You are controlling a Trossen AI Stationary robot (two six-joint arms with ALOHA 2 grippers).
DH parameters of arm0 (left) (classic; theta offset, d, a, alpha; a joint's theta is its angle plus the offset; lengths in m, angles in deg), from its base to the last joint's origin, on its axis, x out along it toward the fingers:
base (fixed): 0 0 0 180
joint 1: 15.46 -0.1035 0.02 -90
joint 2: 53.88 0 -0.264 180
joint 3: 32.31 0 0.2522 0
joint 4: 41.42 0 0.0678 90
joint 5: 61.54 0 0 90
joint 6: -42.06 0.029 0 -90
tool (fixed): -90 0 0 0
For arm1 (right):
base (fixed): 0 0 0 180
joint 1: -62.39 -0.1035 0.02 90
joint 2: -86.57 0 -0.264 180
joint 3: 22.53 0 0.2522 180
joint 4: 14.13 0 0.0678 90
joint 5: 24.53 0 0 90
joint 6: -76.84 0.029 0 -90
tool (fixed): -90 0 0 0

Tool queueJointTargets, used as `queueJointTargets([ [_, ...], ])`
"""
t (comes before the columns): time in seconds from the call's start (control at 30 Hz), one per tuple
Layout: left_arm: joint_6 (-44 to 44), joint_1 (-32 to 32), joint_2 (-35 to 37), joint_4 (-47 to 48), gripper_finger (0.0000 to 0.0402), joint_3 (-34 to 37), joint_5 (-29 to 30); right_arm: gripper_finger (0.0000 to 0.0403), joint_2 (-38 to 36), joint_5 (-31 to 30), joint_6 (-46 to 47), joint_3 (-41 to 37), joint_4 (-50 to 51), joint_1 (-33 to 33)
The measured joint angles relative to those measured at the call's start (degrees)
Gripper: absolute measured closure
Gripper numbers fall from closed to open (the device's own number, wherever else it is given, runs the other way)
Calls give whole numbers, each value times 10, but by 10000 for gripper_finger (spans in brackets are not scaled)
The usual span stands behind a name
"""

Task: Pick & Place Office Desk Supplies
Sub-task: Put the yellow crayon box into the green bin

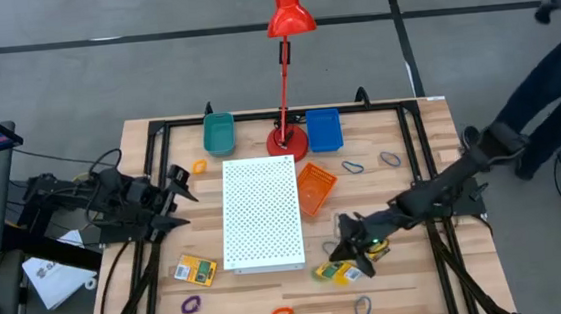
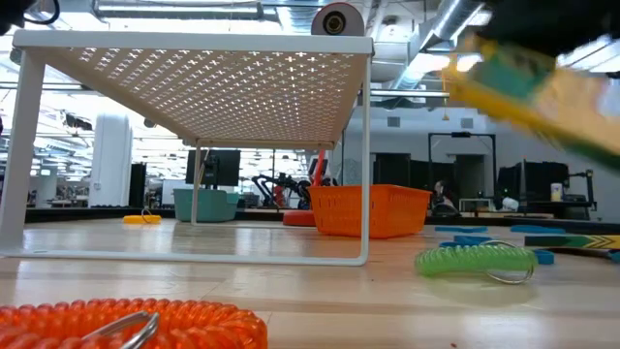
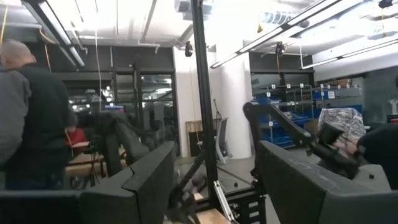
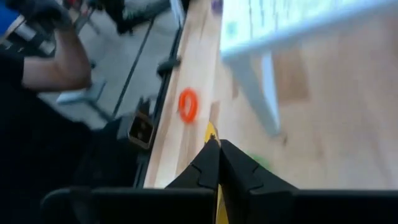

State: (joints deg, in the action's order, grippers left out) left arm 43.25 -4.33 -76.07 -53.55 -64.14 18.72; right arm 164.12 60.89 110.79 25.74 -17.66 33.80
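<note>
Holding one yellow-and-green box [image 1: 367, 240] pinched between its fingers, the right gripper [image 1: 360, 243] hovers to the right of the white perforated board [image 1: 261, 214], off its near right corner; the right wrist view shows the two dark fingers closed together on a thin yellow edge. In the low view the same box appears lifted clear of the table, blurred. A second box [image 1: 336, 272] lies on the wood just to the right of the gripper's fingers, and a third box [image 1: 195, 271] lies off the board's near left corner.

The loops are scattered around the board: an orange loop [image 1: 282, 313] and a grey loop [image 1: 363, 309] near the front edge, a purple loop [image 1: 190, 306] nearer than the third box, a green loop [image 2: 475, 260] close to the board's right side, a blue loop [image 1: 351, 166] and another grey loop [image 1: 390, 158] to its far right, and an orange loop [image 1: 199, 166] to its far left.

Three bins stand behind or beside the board: a teal bin [image 1: 218, 133], a blue bin [image 1: 324, 130] and an orange bin [image 1: 314, 188]. None visibly holds an item (the interiors are only partly legible). Judged from this, the task is at an early stage: one box in hand, everything else outstanding.

The left gripper [image 1: 176, 197] waits left of the board, fingers spread apart and empty.

No writing on the boxes can be read.
</note>
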Motion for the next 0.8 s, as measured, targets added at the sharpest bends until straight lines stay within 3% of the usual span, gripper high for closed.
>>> queueJointTargets([
  [0.2, 12, 0, -44, 22, 179, -16, 40, 402, -97, -163, -92, 0, 10, -49],
  [0.4, 32, 0, -139, 74, 172, -63, 142, 403, -149, -283, -241, 0, -40, -64],
  [0.57, 46, 0, -238, 61, 167, -107, 172, 403, -149, -287, -382, 1, -143, -40],
  [0.8, 67, 0, -359, 7, 166, -154, 206, 403, -96, -252, -471, 49, -166, 22],
])
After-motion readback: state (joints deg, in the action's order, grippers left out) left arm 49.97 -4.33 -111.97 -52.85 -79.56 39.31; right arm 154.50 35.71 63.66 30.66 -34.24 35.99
